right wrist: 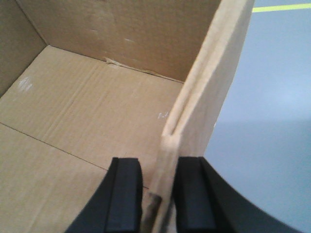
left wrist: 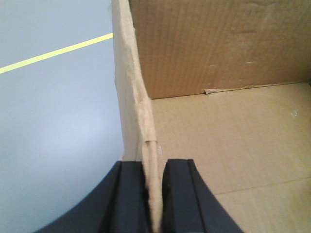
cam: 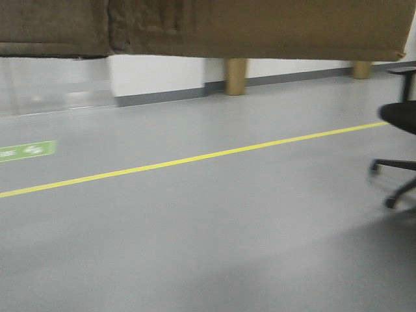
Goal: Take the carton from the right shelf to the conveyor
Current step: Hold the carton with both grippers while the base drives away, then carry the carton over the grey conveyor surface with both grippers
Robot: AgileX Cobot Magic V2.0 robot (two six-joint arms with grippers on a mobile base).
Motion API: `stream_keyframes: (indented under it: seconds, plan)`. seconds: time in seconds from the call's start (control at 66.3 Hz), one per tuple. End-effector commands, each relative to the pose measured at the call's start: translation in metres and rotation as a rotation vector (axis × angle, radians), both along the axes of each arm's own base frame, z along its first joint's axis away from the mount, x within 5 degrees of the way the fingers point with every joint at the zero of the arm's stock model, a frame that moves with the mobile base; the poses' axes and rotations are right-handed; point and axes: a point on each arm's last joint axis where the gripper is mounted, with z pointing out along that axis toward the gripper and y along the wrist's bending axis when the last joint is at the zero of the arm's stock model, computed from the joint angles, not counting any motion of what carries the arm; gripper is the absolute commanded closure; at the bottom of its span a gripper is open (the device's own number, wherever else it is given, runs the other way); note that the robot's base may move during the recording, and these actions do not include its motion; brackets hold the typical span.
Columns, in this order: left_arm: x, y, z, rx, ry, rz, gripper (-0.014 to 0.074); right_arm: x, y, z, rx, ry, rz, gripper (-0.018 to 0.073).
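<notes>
The carton [cam: 260, 26] is a big brown corrugated box that fills the top of the front view, hanging above the floor. Its open inside shows in both wrist views. My left gripper [left wrist: 154, 167] is shut on the carton's [left wrist: 233, 73] left wall, with one black finger [left wrist: 130, 194] outside and the other inside. My right gripper [right wrist: 157, 162] is shut on the right wall of the carton [right wrist: 97, 97], again with one finger [right wrist: 190, 194] outside. The right shelf and the conveyor are out of view.
A smooth grey floor [cam: 208, 247] with a yellow line [cam: 195, 158] runs across ahead. A black office chair [cam: 400, 130] stands at the right. A green floor marker [cam: 26, 151] lies at the left. Two brown posts [cam: 236, 77] stand by the far wall.
</notes>
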Motion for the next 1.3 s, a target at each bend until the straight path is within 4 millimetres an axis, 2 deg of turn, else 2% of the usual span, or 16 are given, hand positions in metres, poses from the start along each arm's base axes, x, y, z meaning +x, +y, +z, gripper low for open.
stream_keyframes:
  seconds: [0.0,1.282]
  plan:
    - [-0.0004,-0.0025,0.0087,-0.036,-0.077,-0.024,0.0611,-0.0064,0.0031,0.0086,0.059,-0.038,0.048,0.0627]
    - [0.0001,-0.0008,0.0090,-0.015,-0.086,-0.013,0.0611,-0.0045,0.0041,0.0124,0.086,-0.078,0.045,0.0627]
